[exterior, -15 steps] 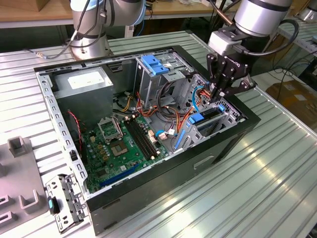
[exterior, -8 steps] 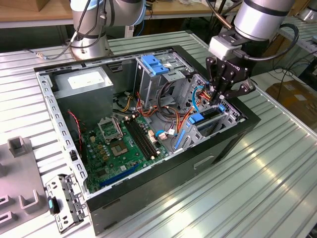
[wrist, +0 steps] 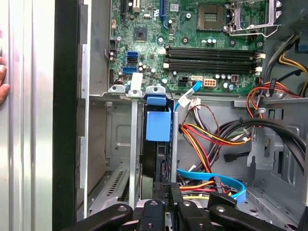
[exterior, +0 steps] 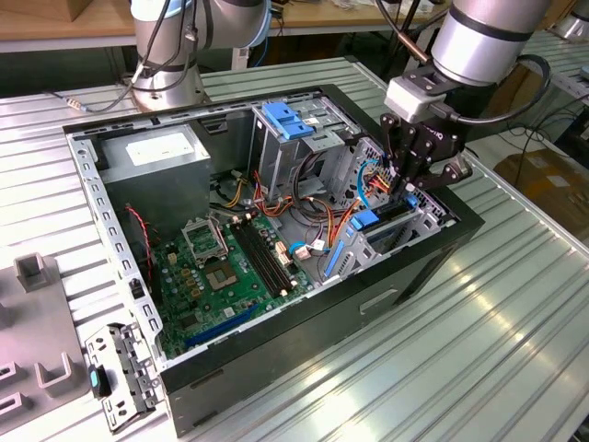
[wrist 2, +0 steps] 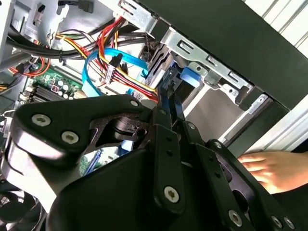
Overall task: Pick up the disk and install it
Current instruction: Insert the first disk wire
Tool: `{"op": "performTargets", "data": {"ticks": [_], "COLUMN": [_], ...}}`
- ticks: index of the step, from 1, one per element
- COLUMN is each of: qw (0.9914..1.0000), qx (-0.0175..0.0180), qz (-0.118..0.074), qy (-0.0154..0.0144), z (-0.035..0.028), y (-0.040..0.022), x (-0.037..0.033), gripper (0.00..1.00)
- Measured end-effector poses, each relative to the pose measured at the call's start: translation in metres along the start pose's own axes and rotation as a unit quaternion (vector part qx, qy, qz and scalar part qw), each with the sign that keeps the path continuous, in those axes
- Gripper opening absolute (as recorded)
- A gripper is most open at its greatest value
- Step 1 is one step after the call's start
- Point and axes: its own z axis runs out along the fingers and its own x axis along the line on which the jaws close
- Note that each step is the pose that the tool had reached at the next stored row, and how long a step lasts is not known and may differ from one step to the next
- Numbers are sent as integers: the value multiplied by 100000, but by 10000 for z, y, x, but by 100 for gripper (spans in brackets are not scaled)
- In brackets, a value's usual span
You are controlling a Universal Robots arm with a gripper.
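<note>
The disk point(exterior: 363, 219) stands on edge in the drive cage at the end of the open computer case point(exterior: 276, 359) on the exterior view's right, its blue side rails showing. In the first wrist view its blue rail tab point(wrist: 158, 126) sits between the cage's silver walls. My gripper point(exterior: 401, 187) reaches down into that cage from above. Its two black fingers are drawn close together on the blue rail end of the disk point(wrist 2: 185, 81), as the second wrist view shows at the gripper point(wrist 2: 169, 96). In the first wrist view the gripper point(wrist: 169, 190) is right behind the slot.
Bundled coloured cables point(exterior: 308, 207) lie beside the cage, with the motherboard point(exterior: 225, 267) beyond. A grey box with a white sticker point(exterior: 161, 152) and a bare blue bracket point(exterior: 290, 120) occupy the case's far side. A person's hand point(wrist 2: 269, 168) rests on the table by the case wall.
</note>
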Motion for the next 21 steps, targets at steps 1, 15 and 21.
{"op": "performTargets", "data": {"ticks": [1, 15, 21], "qw": [100000, 99990, 99990], "qx": [136, 136, 135], "qz": [213, 1408, 1408], "qy": [8, 61, 54], "z": [6, 19, 30], "y": [0, 1, 1], "x": [0, 10, 10], "gripper": [17, 17, 17]}}
